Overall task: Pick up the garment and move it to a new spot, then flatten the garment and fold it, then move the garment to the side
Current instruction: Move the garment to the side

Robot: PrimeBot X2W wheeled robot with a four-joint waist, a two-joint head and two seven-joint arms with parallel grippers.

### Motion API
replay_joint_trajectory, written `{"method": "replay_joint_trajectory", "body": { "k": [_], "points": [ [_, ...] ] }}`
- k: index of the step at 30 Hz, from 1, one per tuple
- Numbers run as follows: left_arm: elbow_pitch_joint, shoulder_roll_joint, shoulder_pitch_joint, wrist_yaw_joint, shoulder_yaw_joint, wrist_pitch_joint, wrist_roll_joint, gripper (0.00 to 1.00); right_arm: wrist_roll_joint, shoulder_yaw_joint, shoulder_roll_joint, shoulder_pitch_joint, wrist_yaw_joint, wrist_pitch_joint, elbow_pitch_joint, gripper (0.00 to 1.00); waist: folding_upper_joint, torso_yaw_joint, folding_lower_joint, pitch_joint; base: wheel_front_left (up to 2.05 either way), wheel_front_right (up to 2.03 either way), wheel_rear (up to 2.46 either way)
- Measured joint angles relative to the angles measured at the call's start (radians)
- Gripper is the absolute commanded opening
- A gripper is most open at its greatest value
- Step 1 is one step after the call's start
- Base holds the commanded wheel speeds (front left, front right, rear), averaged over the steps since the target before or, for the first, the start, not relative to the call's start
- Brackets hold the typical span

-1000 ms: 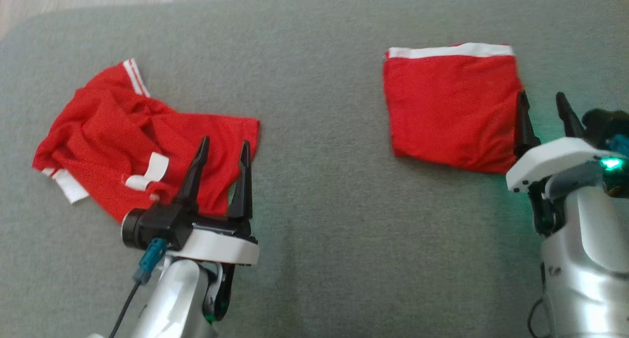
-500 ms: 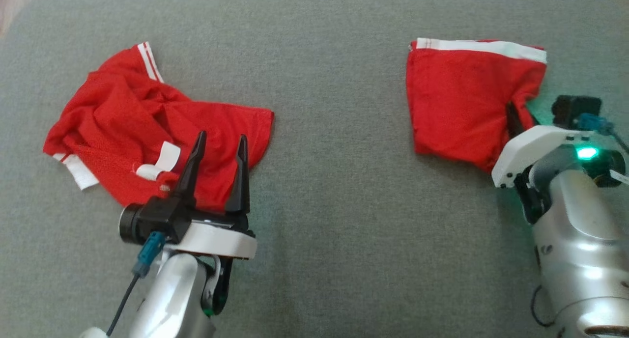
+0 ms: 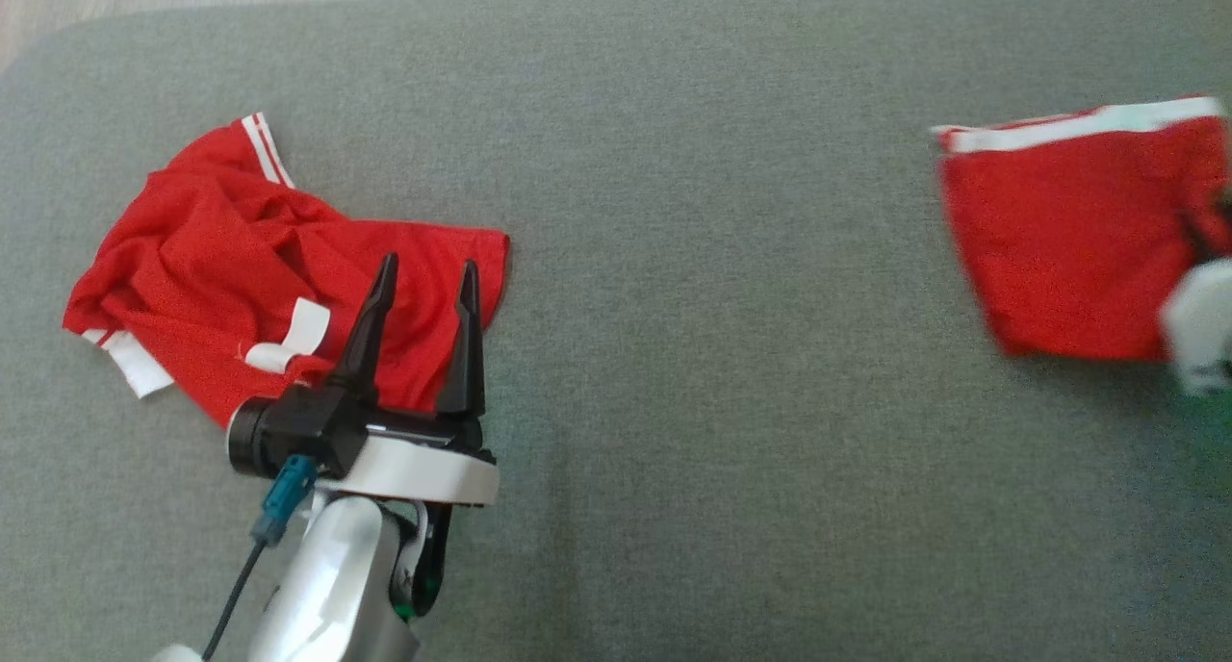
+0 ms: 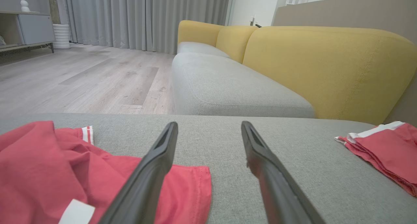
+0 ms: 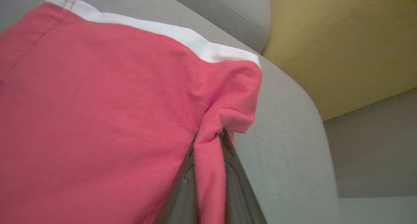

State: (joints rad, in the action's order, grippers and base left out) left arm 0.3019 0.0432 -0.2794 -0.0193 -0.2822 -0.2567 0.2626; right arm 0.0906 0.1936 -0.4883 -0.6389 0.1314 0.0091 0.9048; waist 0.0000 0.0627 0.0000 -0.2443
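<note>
Found the folded garment (image 3: 1068,239) pinched at its right edge by the right tool (image 5: 210,136), clamped shut on a ridge of red cloth over the grey cushion (image 3: 674,354). Judged pick-up, flattening and folding done, the last shift sideways under way, and release left. Saw the left tool (image 3: 428,263) spread wide, holding nothing, above the near edge of a crumpled garment (image 3: 212,277), well apart from the right tool. Against a second before, noted the right tool gone from spread beside the fold to shut on it. Noted the fold carried rightward, away from the unmoved left tool.
</note>
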Motion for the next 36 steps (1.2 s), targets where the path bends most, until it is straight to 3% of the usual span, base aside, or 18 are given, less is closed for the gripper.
{"method": "replay_joint_trajectory", "body": {
  "k": [5, 11, 19, 20, 21, 22, 30, 36],
  "points": [
    [-0.012, 0.000, 0.000, -0.002, 0.005, 0.000, -0.002, 1.00, -0.012, 0.012, -0.173, 0.014, 0.000, 0.000, 0.020, 0.00, 0.0000, 0.020, 0.0000, -0.028, 0.00, 0.00, 0.00],
    [-0.015, 0.000, -0.001, -0.008, 0.021, 0.000, -0.010, 1.00, -0.011, -0.050, -0.214, 0.014, 0.000, -0.009, 0.062, 0.00, 0.0000, 0.041, 0.0001, -0.056, 0.00, 0.00, 0.00],
    [-0.015, 0.000, -0.003, -0.008, 0.027, 0.000, -0.018, 1.00, 0.035, -0.107, -0.206, 0.012, 0.000, -0.012, 0.068, 0.00, 0.0000, 0.042, 0.0000, -0.069, 0.00, 0.00, 0.00],
    [-0.015, 0.000, -0.003, -0.008, 0.027, 0.000, -0.018, 1.00, 0.042, -0.117, -0.202, 0.012, 0.000, -0.012, 0.067, 0.05, 0.0000, 0.040, 0.0000, -0.069, 0.00, 0.00, 0.00],
    [-0.015, 0.000, -0.003, -0.008, 0.027, 0.000, -0.018, 1.00, 0.054, -0.127, -0.197, 0.011, 0.000, -0.012, 0.064, 0.78, 0.0000, 0.038, 0.0001, -0.068, 0.00, 0.00, 0.00],
    [-0.015, 0.000, -0.004, -0.008, 0.027, 0.000, -0.018, 1.00, 0.065, -0.140, -0.191, 0.011, 0.000, -0.010, 0.059, 1.00, 0.0000, 0.036, 0.0001, -0.066, 0.00, 0.00, 0.00],
    [-0.015, 0.000, -0.004, -0.008, 0.028, 0.000, -0.017, 1.00, 0.123, -0.271, -0.130, 0.011, 0.000, -0.010, -0.012, 1.00, 0.0000, 0.017, 0.0000, -0.030, 0.00, 0.00, 0.00],
    [-0.015, 0.000, -0.001, -0.008, 0.034, 0.000, -0.017, 1.00, 0.173, -0.396, -0.032, 0.015, 0.000, -0.023, -0.170, 1.00, 0.0000, 0.000, 0.0000, 0.027, 0.00, 0.00, 0.00]
  ]
}}
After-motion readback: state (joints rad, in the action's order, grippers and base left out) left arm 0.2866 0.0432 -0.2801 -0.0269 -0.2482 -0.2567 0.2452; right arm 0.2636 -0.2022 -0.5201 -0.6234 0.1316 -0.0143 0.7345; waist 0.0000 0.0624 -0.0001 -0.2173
